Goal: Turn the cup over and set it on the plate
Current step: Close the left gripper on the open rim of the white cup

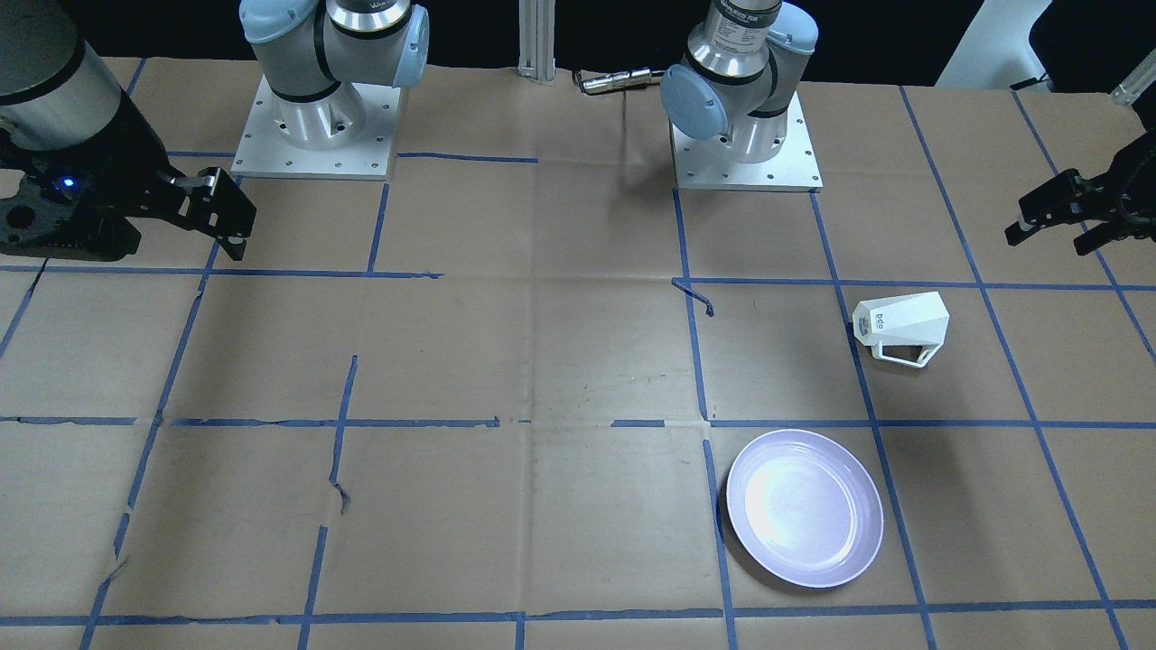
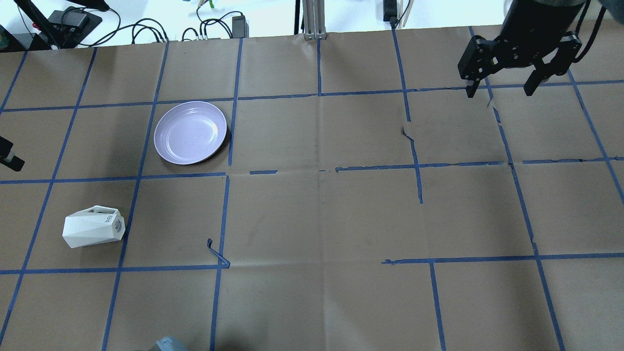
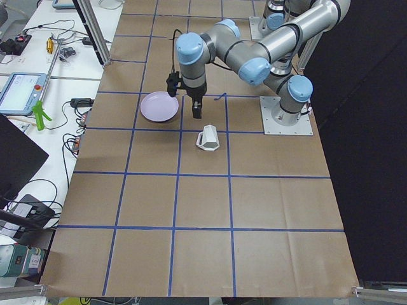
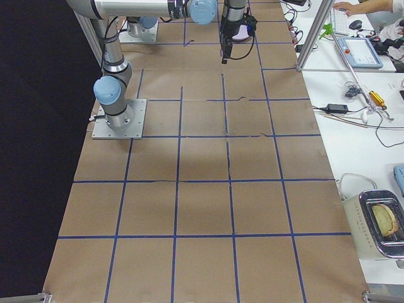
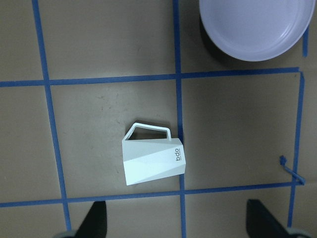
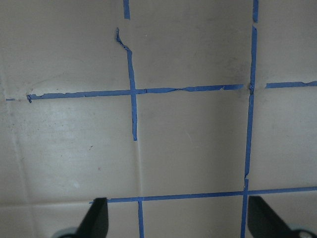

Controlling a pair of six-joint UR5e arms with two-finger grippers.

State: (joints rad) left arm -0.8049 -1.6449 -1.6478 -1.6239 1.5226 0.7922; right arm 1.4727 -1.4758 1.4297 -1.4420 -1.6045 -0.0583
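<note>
L end effector [image 1: 1049,241] & R end effector [image 2: 499,91] gaping, empty (L cropped overhead); cup [image 5: 153,161] sideways.

Front, overhead views oppose, both share cup [image 1: 901,327], plate [image 1: 804,507]; 2 end views far; wrist views close, straight down.

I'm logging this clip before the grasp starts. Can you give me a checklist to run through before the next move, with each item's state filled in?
1. The cup lies on its side, free of both grippers: ok.
2. The plate is bare and apart from the cup: ok.
3. The left gripper is open: ok.
4. Left gripper is at the cup: not ok. It is apart from the cup, with no contact.
5. The right gripper is out of the way: ok. It is open, over the table's other half.
6. Cup is empty inside: cannot tell.
</note>
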